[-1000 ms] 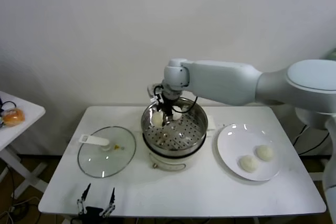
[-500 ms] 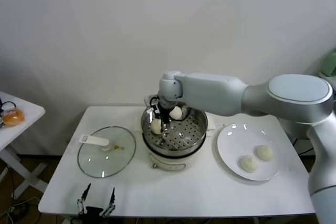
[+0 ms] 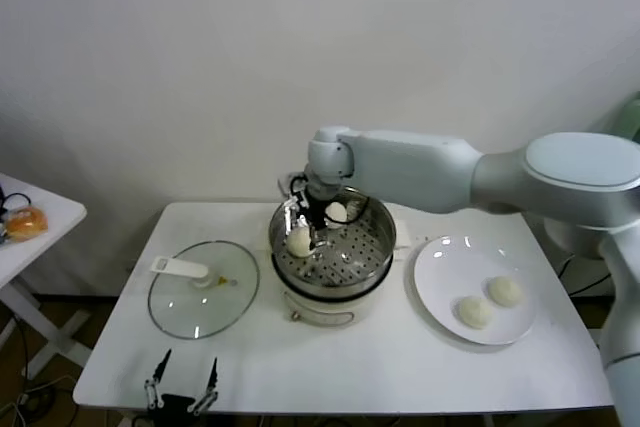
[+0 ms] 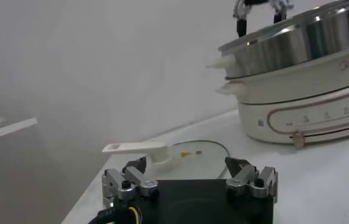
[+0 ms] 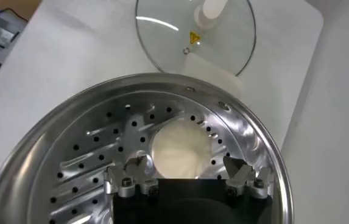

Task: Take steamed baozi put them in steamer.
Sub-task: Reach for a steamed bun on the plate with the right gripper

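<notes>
Jaws of our right gripper [image 5: 186, 176] stand spread, holding nothing, just above a baozi [image 5: 181, 148] that lies on the perforated floor of the steamer [image 3: 378, 252].

Nearest us, our left gripper [image 4: 189, 181] sits parked at the table's front edge [image 3: 330, 402], fingers apart, idle. The glass lid [image 3: 203, 289] lies flat just left of the steamer.

We judge the second bun placed; a second baozi [image 3: 337, 212] rests toward the far wall. Two baozi [image 3: 474, 312] wait on the white plate [image 3: 432, 282].

Next move calls for lifting clear of the steel rim, then crossing right to the plate; room there looks open.
</notes>
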Available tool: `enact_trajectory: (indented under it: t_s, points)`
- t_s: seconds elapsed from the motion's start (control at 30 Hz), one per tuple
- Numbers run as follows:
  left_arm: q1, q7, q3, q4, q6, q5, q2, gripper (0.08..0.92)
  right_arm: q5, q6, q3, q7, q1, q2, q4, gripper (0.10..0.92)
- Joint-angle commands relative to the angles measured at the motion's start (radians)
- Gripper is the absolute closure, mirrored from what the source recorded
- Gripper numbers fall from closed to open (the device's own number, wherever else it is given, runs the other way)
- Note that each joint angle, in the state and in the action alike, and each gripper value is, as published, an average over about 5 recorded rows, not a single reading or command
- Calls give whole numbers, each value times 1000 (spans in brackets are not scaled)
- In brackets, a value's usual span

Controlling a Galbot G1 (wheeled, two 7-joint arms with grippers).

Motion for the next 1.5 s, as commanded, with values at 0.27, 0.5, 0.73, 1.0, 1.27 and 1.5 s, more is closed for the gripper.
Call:
enact_trajectory:
  t_s: [0.27, 0.5, 0.73, 1.0, 1.27, 1.5]
  points:
    - [7, -1, 0, -8, 0, 2, -46, 177, 47, 149, -152, -177, 240, -454, 170, 203]
    - [1, -2, 5, 2, 1, 3, -49, 177, -83, 168, -214, -169, 165, -665, 249, 203]
    - [3, -2, 3, 9, 0, 5, -49, 177, -248, 155, -123, -133, -29, -750, 260, 203]
    - [3, -2, -2, 14, 1, 4, -49, 177, -337, 133, -27, -109, -204, -768, 238, 203]
    - [4, -2, -1, 19, 4, 8, -49, 177, -385, 130, 71, -101, -341, -759, 199, 203]
    - [5, -2, 0, 22, 3, 14, -49, 177, -421, 128, 161, -88, -436, -731, 160, 203]
